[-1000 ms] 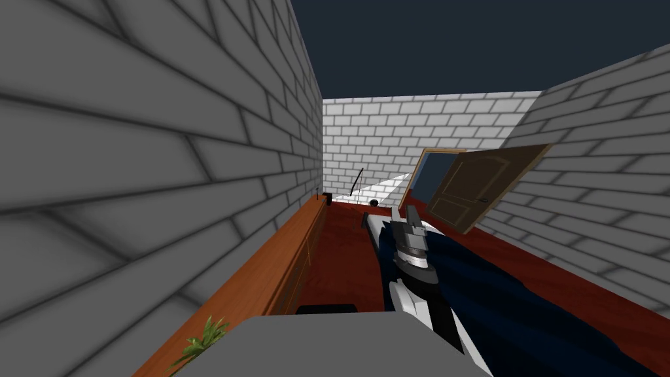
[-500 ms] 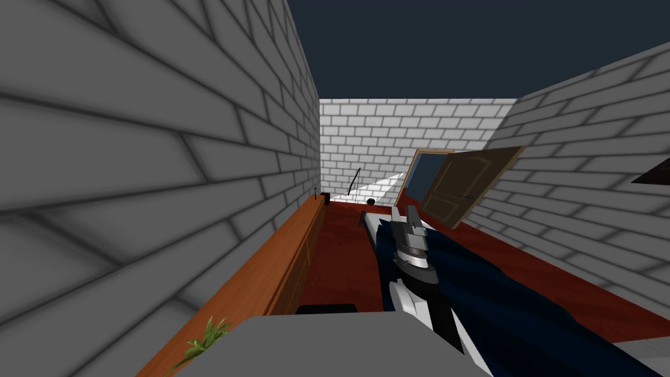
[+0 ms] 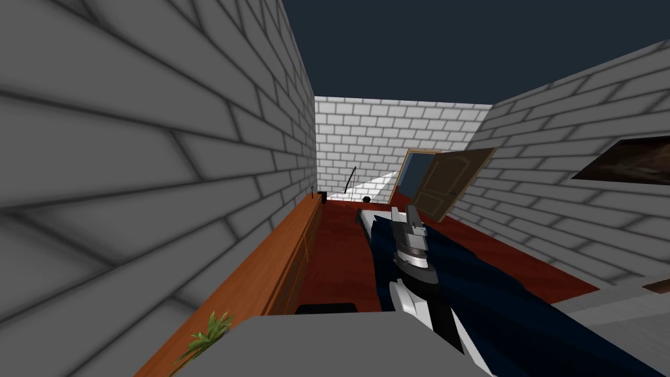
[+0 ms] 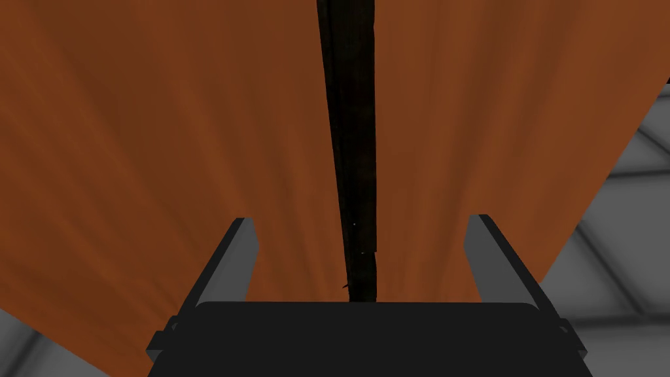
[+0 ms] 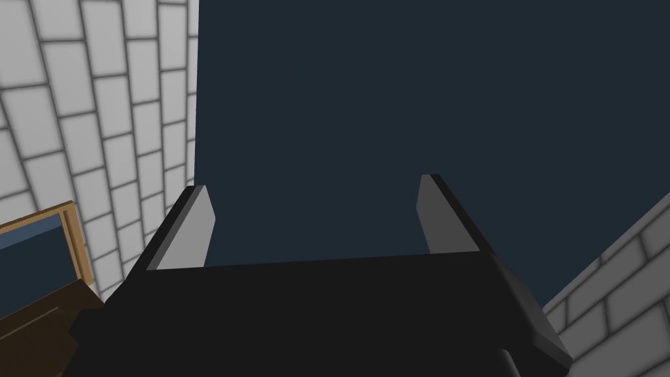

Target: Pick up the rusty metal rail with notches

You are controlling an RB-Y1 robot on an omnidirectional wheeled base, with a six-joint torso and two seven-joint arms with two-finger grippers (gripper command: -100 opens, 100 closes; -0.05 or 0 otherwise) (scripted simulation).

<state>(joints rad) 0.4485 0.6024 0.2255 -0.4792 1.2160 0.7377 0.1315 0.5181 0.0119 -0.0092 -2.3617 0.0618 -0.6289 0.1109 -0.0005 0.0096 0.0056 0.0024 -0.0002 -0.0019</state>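
Left gripper (image 4: pixel 361 221): our fingers are spread wide with nothing clasped. The dark, narrow rail (image 4: pixel 350 131) runs lengthwise down the gap between them, roughly centred. It lies flat on a brown wood surface (image 4: pixel 163 131), and its near end passes under the gripper body. Notches are too dim to make out. The straddle reads as a pre-grasp; we judge that closing would pinch the rail across its thin width. We cannot tell whether the fingers are low enough.

Right gripper (image 3: pixel 404 211): raised forward over the dark blue bed (image 3: pixel 484 281), likewise spread and empty, clear of the work.

A long wooden cabinet (image 3: pixel 281 255) lines the brick wall on our left and is likely the rail's support.
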